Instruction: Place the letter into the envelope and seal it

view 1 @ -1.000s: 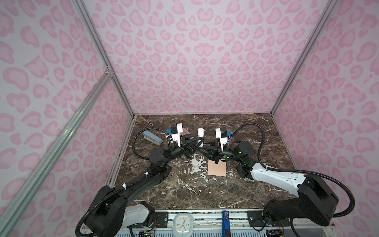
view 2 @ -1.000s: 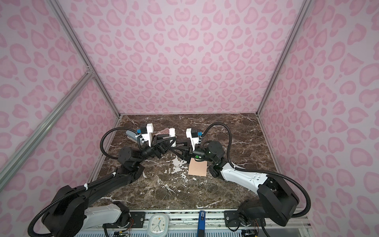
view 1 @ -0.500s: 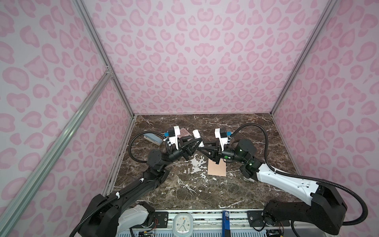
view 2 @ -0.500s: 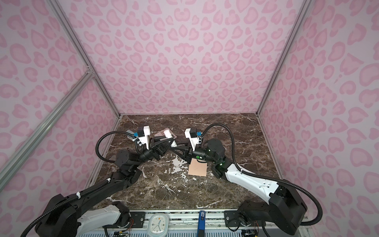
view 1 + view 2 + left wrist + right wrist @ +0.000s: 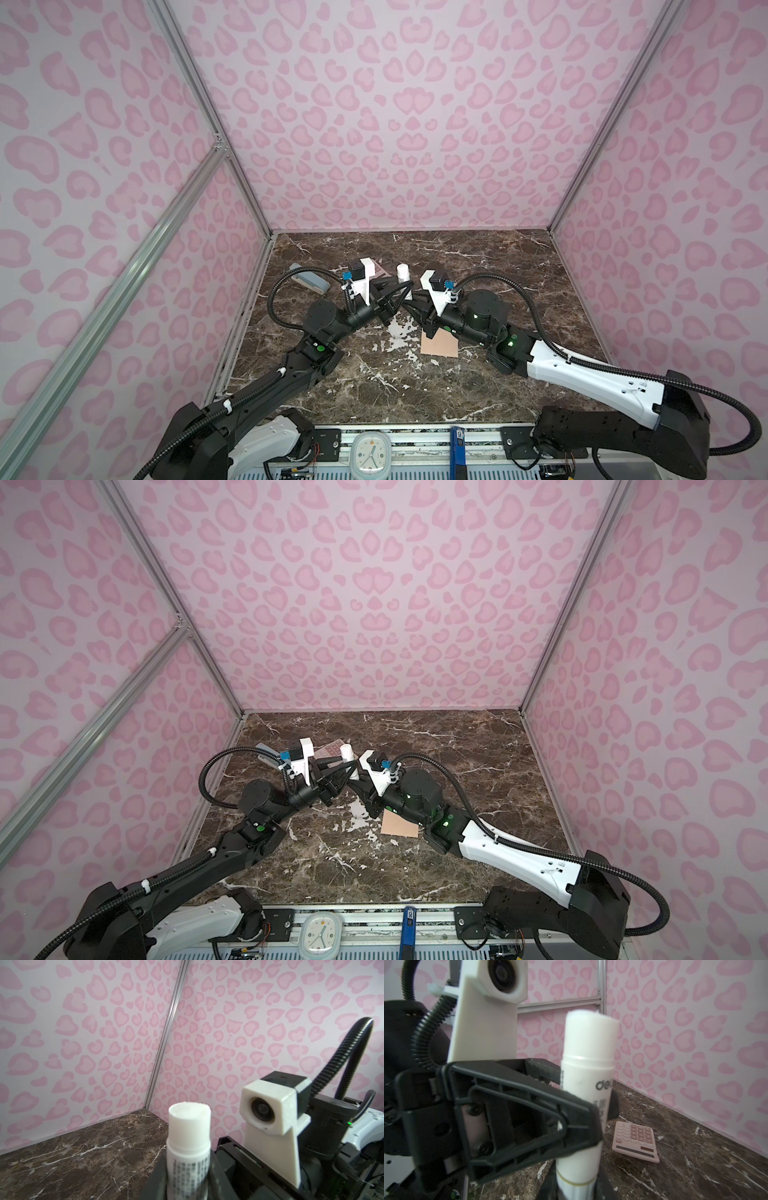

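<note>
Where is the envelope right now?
In both top views the envelope lies flat near the middle of the table, slightly right, its far edge under the right arm.

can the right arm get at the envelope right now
Probably not straight away: the right gripper is shut on the glue stick, which the left gripper also holds, and the envelope lies partly under that arm's wrist. It must let go and pull back.
</note>
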### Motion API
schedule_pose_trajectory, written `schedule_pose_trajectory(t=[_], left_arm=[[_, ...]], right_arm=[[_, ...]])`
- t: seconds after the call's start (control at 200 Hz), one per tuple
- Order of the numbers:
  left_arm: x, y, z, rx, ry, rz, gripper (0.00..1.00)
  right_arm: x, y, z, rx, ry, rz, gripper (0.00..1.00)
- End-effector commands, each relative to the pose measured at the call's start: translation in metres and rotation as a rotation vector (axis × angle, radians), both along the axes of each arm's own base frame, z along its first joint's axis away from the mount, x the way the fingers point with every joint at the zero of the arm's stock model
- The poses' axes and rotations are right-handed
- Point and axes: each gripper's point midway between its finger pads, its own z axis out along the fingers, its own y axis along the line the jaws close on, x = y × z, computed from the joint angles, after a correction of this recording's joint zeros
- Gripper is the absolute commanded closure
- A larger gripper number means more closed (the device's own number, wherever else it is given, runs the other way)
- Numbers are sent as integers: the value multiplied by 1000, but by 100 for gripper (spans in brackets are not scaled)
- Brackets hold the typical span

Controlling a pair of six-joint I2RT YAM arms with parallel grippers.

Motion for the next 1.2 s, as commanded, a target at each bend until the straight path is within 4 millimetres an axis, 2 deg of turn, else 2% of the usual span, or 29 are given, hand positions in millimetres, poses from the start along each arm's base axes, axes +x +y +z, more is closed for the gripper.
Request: schedule_pose_trajectory(t=[0.0, 0.195, 0.28, 0.36, 0.47, 0.585, 0.705, 0.84, 0.985, 1.195], left_arm=[[12, 5, -15, 50, 32, 94, 96], [20, 18, -23, 45, 44, 211, 96], [22, 23, -25, 36, 44, 244, 96], [24, 24, -25, 32, 47, 256, 96], [25, 28, -23, 21, 45, 281, 96], [29, 36, -21, 21, 46, 316, 96], [31, 45, -14, -4, 40, 320, 96], [28, 51, -1, -32, 29, 284, 96], [17, 43, 12, -30, 7, 181, 96], [-9, 15, 28, -50, -30, -78, 96]], right_arm=[[5, -4, 11, -48, -124, -104, 77], [7, -10, 22, -80, -196, -272, 76], [5, -5, 23, -104, -218, -301, 76], [1, 4, 22, -117, -220, -282, 72], [-2, 10, 20, -89, -180, -254, 57], [-2, 9, 17, -84, -141, -228, 49], [-3, 4, 8, -89, -105, -144, 47], [3, -15, -2, -50, -57, -64, 49], [4, -28, 1, 28, -23, 51, 51], [-3, -28, 23, 196, 17, 256, 53]])
